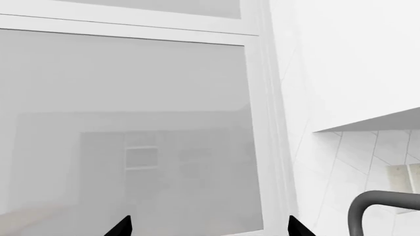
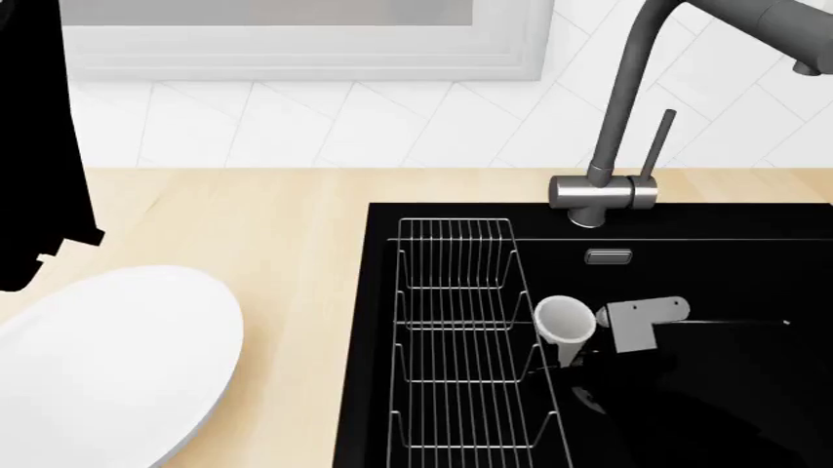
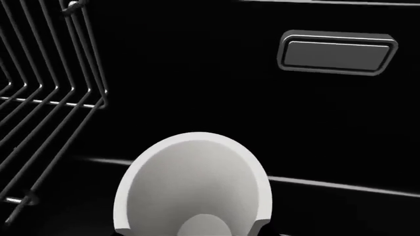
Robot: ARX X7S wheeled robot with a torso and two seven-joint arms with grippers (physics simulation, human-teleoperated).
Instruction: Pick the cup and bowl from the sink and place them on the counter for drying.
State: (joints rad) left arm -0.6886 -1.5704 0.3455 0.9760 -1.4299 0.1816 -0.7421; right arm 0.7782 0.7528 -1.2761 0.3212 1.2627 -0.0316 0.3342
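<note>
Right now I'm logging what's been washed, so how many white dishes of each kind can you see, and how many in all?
Bowl, on the counter: 1
Cup, in the sink beside the wire rack: 1
Total: 2 white dishes

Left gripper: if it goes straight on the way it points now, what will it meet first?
Probably the window. In the left wrist view the left gripper faces the glass, with the tap off to one side. How far the glass is cannot be told.
</note>
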